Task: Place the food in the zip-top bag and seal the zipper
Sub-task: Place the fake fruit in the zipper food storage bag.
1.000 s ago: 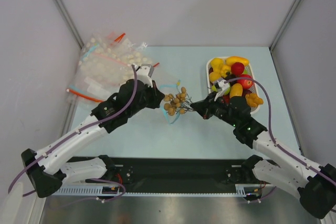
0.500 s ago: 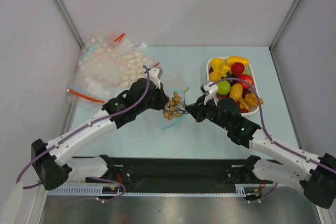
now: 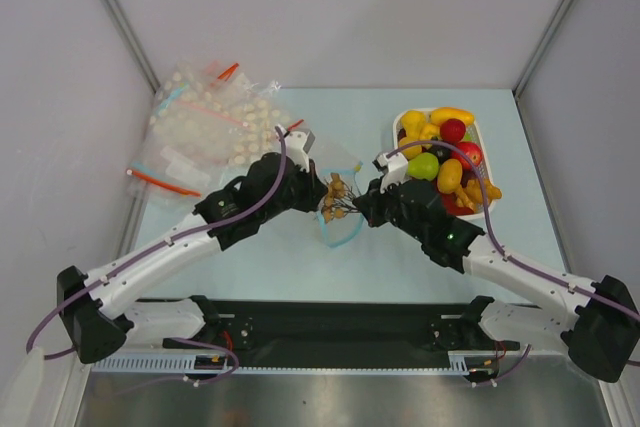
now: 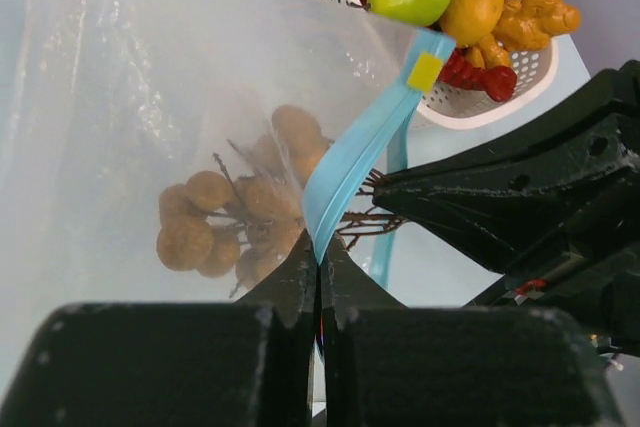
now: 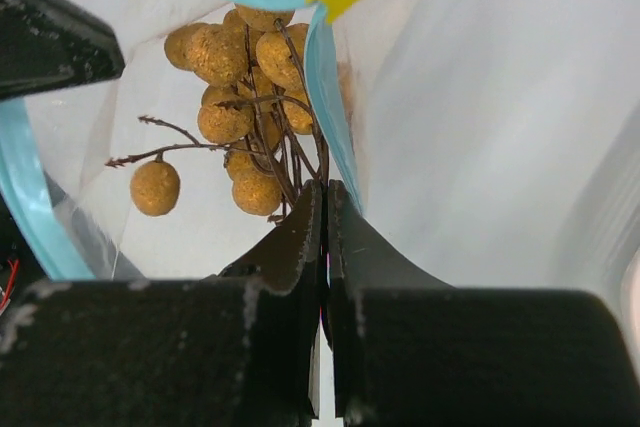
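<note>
The left gripper [image 4: 320, 265] is clamped on the zipper [image 4: 360, 162] of the bag [image 4: 130, 97], holding that lip up so the mouth gapes toward the right arm. The right gripper [image 5: 324, 187] is closed on the twiggy stems of a brown bunch [image 5: 235, 57] and reaches in through the opening. Gripped by the stems, the fruits hang ahead of the fingers and go in first. The bunch is already past the blue strip, inside the bag, mid-table between the two grippers.

The yellow slider [image 4: 424, 71] sits up the strip away from the left jaws (so it blocks nothing). The other food [image 3: 450, 132] waits in the tray [image 4: 455, 105] just beside the mouth, which should make each carry short. The heap of spare bags [image 3: 205, 117] lies behind the left arm, apart.

Releasing looks like the next step, and the twigs could snag the lip as the fingers back out
</note>
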You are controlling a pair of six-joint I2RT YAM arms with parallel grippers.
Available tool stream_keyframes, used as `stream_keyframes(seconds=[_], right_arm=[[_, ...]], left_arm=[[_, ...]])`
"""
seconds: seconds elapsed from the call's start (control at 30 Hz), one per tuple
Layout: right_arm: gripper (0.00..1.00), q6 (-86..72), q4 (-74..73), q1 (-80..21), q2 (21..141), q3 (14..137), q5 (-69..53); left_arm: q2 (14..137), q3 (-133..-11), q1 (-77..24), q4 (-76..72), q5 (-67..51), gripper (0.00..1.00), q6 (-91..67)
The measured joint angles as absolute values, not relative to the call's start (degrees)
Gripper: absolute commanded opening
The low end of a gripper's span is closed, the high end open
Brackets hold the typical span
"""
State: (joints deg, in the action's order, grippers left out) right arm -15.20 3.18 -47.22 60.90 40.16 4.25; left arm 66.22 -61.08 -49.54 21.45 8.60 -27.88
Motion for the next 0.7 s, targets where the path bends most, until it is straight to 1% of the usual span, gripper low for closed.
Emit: stream_keyframes(seconds=[0.17, 0.2, 0.37, 0.5, 0.7], right_arm=[[0.0, -15.9, 3.05, -47.2, 61.3, 40.23, 4.36], [0.0, -16.12, 3.07, -47.22, 61.3, 40.23, 4.38], [0.0, -18.63, 4.19, -47.22, 61.01, 39.88, 5.21], [0.0, -20.95, 6.74, -47.2, 59.37, 37.74, 6.61], [0.0, -22.31, 8.51, -47.27, 59.16, 37.28, 7.97]], left_arm=[[67.31, -61.67, -53.74, 22.11, 14.44, 0.0, -26.92], [68.84, -62.89, -55.0, 22.96, 17.28, 0.0, -26.81], [75.22, -67.33, -59.9, 25.04, 22.44, 0.0, -26.72], [76.84, -67.64, -60.38, 25.26, 21.87, 0.0, -26.74], [76.6, -69.21, -60.42, 25.76, 17.34, 0.0, -26.46]])
